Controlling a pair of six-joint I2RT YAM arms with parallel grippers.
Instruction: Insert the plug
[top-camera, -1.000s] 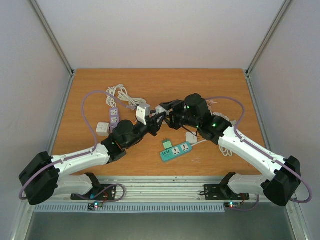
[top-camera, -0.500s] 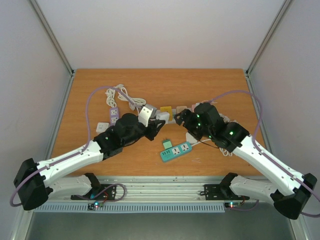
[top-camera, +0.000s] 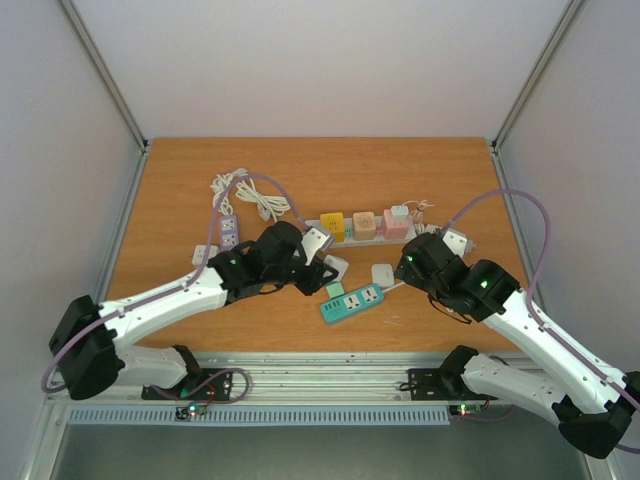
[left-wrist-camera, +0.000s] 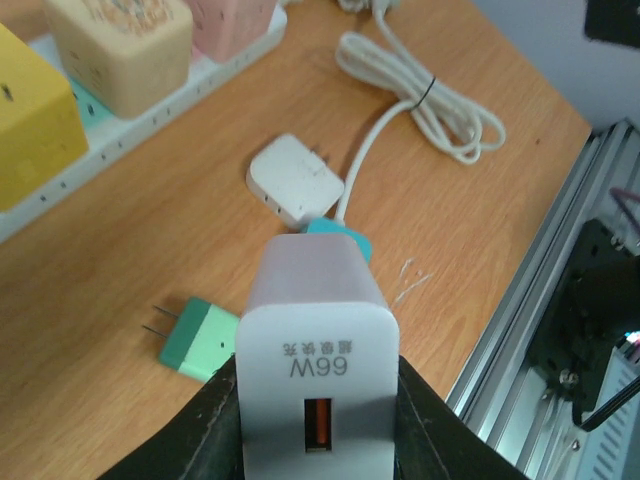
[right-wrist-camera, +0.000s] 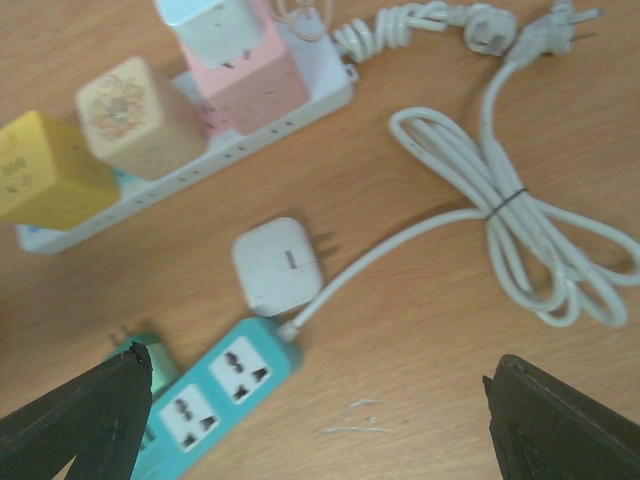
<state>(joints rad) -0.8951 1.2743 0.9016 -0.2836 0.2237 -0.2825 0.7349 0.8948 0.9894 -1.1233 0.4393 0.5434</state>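
In the top view, a wooden table (top-camera: 420, 170) is seen, enclosed by pale walls and aluminium posts. The white charger (top-camera: 338, 266) is clamped in the left gripper (top-camera: 326, 272), just beside the teal power strip (top-camera: 355, 303). The right gripper (top-camera: 404, 266) is seen near the strip's other end.

In the left wrist view, the charger (left-wrist-camera: 318, 320) is pinched between both fingers (left-wrist-camera: 210, 430). Its long axis is directed away from the lens, with the USB port turned back and the prong end aimed at the table. The prongs are hidden. A green adapter (left-wrist-camera: 195, 342) and a small white plug (left-wrist-camera: 293, 180) are seen beyond.

In the right wrist view, the right gripper (right-wrist-camera: 318, 400) is spread wide above the wood. The teal strip (right-wrist-camera: 215, 390), the small plug (right-wrist-camera: 277, 265) and a coiled white cable (right-wrist-camera: 520, 240) are shown lying there.
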